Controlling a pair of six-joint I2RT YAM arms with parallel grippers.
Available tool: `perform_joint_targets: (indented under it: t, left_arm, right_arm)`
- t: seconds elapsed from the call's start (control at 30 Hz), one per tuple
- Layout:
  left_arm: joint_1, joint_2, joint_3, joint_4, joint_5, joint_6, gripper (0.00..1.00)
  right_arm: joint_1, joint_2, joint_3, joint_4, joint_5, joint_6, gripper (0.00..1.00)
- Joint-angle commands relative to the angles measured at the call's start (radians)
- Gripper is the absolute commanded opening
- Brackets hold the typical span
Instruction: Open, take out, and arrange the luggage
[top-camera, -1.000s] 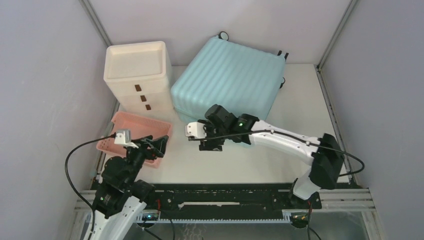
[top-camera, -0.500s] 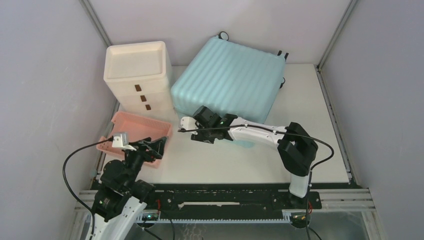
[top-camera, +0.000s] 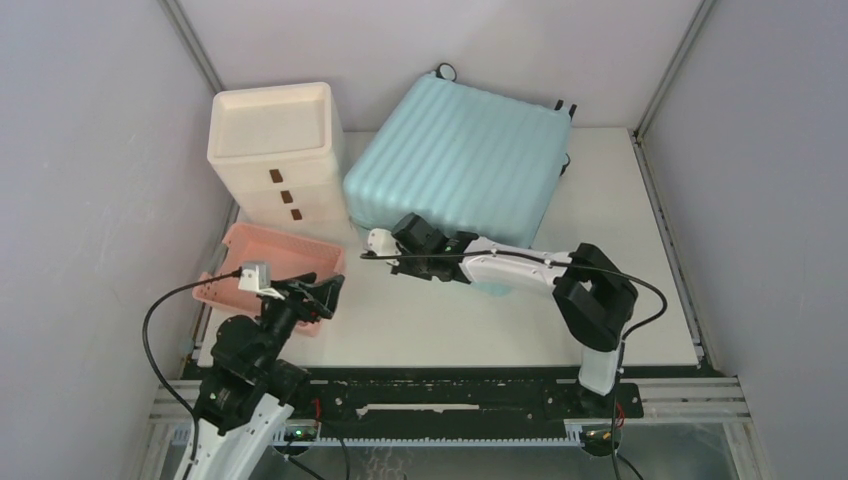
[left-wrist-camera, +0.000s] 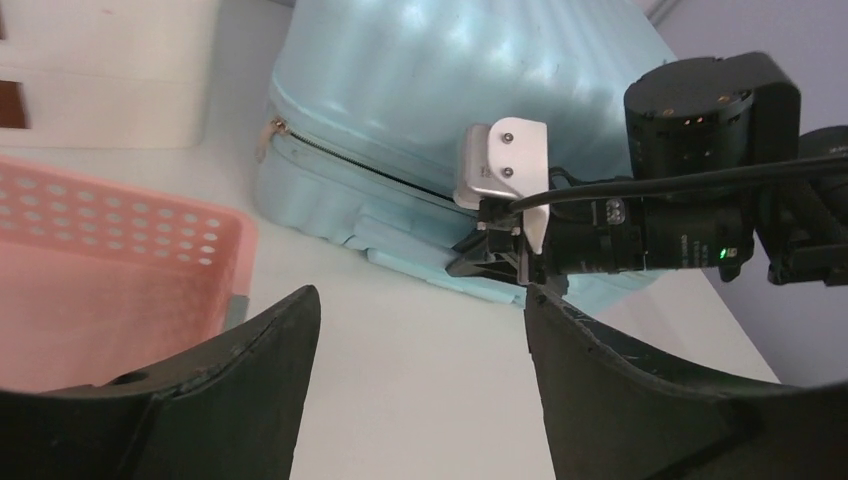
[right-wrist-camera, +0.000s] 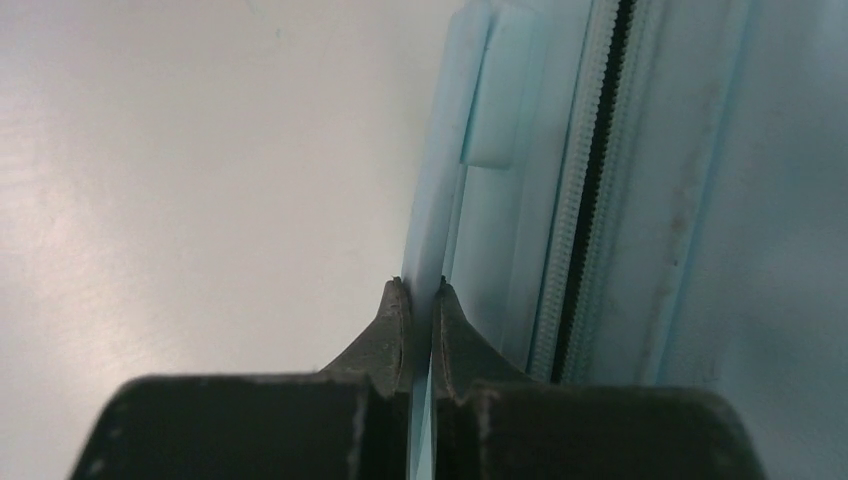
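The pale aqua ribbed luggage (top-camera: 460, 150) lies flat and closed at the back of the table, its zip running along the near side (left-wrist-camera: 330, 160). My right gripper (top-camera: 405, 262) is down at that near side, close to the left corner. It is shut on a thin pale blue side handle of the luggage (right-wrist-camera: 680, 200), and the right gripper (right-wrist-camera: 422, 285) pinches that strip just beside the zip. My left gripper (top-camera: 320, 295) hangs open above bare table next to the pink basket. The left gripper (left-wrist-camera: 420, 292) holds nothing and faces the luggage (left-wrist-camera: 450, 90).
A cream-white drawer cabinet (top-camera: 270, 130) stands left of the luggage. The shallow pink basket (top-camera: 285, 258) sits in front of it, close to my left gripper, and shows at the left (left-wrist-camera: 100, 290) in the left wrist view. Grey walls close in both sides.
The right gripper went from open to shut on the luggage's side handle after moving toward it and down. The left arm shifted slightly right.
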Motion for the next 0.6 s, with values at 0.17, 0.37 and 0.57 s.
perform_joint_targets:
  t: [0.17, 0.37, 0.57]
  left_arm:
    - [-0.005, 0.184, -0.115, 0.314, 0.302, 0.022, 0.72]
    - [-0.112, 0.295, -0.181, 0.515, 0.318, 0.009, 0.72]
    - [-0.363, 0.497, -0.232, 0.761, 0.185, 0.084, 0.74]
  right_arm:
    - [-0.161, -0.341, -0.253, -0.232, -0.315, -0.168, 0.0]
    - [-0.391, -0.547, -0.396, -0.328, -0.483, -0.296, 0.0]
    - [-0.563, -0.672, -0.466, -0.425, -0.618, -0.396, 0.0]
